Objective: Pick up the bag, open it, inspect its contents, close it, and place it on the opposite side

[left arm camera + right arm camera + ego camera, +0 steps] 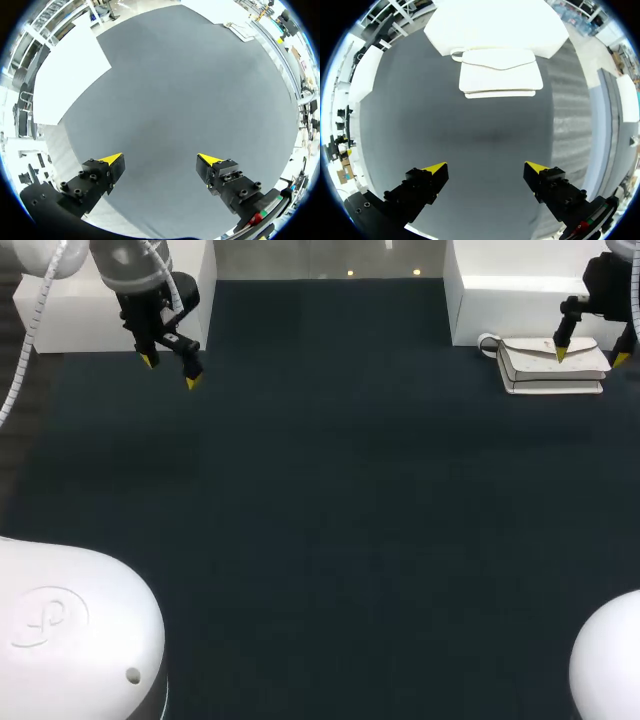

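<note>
A white flap bag [552,366] lies flat at the table's far right, beside a white block; in the right wrist view the bag [499,73] lies ahead of the fingers with its flap shut. My right gripper [590,355] hangs open short of the bag, not touching it; its yellow tips [485,168] stand wide apart over bare mat. My left gripper [168,370] hovers open at the far left, nothing between its fingers [160,159]. In the left wrist view the bag [240,31] shows small at the far side of the table.
A white block [100,300] stands at the back left behind my left gripper. Another white block [510,290] stands at the back right behind the bag. A dark mat [320,520] covers the table.
</note>
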### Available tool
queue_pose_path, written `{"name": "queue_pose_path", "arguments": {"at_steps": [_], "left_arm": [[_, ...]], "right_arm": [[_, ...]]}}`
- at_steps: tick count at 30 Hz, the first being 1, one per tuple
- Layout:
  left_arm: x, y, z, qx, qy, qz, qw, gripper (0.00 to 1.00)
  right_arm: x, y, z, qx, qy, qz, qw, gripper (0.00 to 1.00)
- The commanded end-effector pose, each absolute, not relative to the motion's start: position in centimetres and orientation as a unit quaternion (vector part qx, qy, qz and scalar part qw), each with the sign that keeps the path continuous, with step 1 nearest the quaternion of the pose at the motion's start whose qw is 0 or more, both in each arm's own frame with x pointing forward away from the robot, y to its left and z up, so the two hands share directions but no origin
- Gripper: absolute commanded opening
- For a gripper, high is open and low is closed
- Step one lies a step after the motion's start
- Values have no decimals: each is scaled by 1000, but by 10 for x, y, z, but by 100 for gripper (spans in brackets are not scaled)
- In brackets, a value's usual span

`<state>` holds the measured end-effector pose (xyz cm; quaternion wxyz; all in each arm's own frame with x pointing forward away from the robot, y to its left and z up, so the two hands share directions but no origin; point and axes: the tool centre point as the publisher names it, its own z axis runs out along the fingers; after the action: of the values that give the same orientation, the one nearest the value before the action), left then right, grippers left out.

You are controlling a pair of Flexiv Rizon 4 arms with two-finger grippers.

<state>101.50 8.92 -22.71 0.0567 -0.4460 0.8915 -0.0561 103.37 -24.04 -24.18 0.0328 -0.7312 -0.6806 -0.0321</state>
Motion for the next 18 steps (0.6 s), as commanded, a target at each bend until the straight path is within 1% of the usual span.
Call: {"name": "queue_pose_path", "arguments": {"at_steps": [1,9,14,18], "left_arm": [[1013,93,-237,-199,952,-222,69,100],[1027,80,-259,-65,947,-312,46,100],[1037,65,-274,0,940,-337,49,100],[1048,53,-287,23,938,-344,42,100]], "right_arm": [[1048,-261,-255,-736,-672,-50,66,100],[1065,-284,-271,-745,-658,-75,85,100],[1074,-291,-281,-748,-652,-81,96,100],[1082,-298,-290,-750,-646,-88,109,100]]}}
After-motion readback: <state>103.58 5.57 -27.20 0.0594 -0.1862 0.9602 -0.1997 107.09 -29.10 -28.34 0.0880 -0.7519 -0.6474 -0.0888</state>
